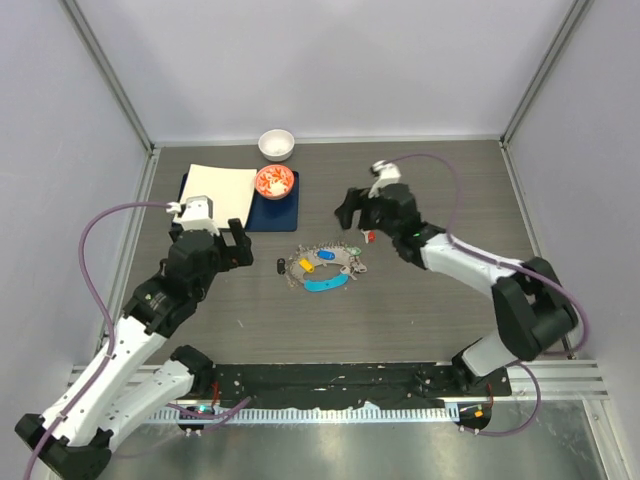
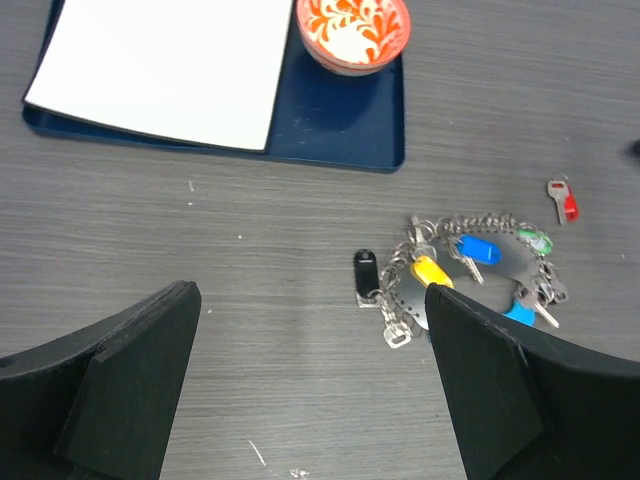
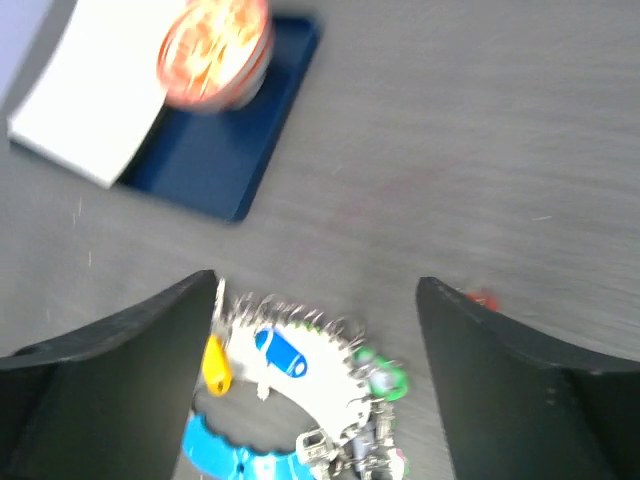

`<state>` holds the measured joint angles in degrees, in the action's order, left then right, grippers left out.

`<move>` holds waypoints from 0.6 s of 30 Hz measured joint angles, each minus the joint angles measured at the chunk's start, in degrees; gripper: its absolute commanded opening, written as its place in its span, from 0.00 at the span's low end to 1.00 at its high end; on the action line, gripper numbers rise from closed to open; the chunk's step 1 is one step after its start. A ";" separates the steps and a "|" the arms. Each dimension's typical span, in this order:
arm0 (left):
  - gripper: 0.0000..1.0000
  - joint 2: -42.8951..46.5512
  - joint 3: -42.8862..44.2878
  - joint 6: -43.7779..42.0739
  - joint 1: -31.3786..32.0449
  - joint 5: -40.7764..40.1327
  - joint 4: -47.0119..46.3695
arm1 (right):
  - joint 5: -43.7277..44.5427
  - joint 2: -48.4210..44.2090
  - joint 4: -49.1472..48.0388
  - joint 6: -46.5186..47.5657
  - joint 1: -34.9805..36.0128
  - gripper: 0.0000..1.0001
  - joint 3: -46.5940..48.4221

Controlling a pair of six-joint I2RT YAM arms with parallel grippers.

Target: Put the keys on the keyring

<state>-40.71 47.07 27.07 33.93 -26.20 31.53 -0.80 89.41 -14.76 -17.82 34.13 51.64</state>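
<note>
Left gripper [image 2: 310, 300] spread wide, empty. Right gripper [image 3: 318, 288] jaws parted, empty, near keyring [image 3: 290, 375]. Red key [image 2: 565, 200] lies apart. Advice: centre jaws over its cap before pinching.

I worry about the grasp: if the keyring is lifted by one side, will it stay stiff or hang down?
Probably floppy: the keyring is many loose silver keys and tags sprawled flat, so most would likely dangle. Pushed, it would likely slide and bunch on the table, not roll.

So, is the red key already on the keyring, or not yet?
Not yet. The red key lies alone on the table, with bare tabletop between it and the keyring.
</note>
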 measured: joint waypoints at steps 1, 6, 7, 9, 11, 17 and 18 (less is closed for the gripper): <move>1.00 -0.52 0.15 -0.22 -1.75 1.07 -0.02 | 0.79 -2.34 0.63 -1.40 -2.23 0.99 -0.20; 1.00 -2.21 1.11 -0.09 -13.07 8.04 -0.07 | 12.46 -16.79 3.93 -3.21 -7.17 1.00 -1.49; 1.00 -2.45 1.40 0.00 -15.67 9.70 -0.11 | 14.71 -19.45 4.22 -3.02 -6.91 1.00 -2.21; 1.00 -2.67 1.66 0.24 -19.91 12.72 -0.48 | 20.74 -26.43 5.79 -1.97 -6.54 1.00 -4.20; 1.00 -2.01 1.66 0.39 -22.34 14.23 -0.70 | 26.67 -32.26 8.83 -1.40 -6.34 1.00 -5.22; 1.00 7.69 -1.42 0.33 -23.04 12.26 -2.95 | 41.29 -49.46 19.34 -1.05 -6.47 1.00 -6.03; 1.00 10.45 -2.29 0.33 -23.08 11.37 -3.28 | 43.19 -52.74 21.22 -1.14 -6.47 1.00 -6.36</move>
<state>-30.26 44.77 27.40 10.85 -14.83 28.25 42.39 36.67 6.46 -18.96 27.66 45.28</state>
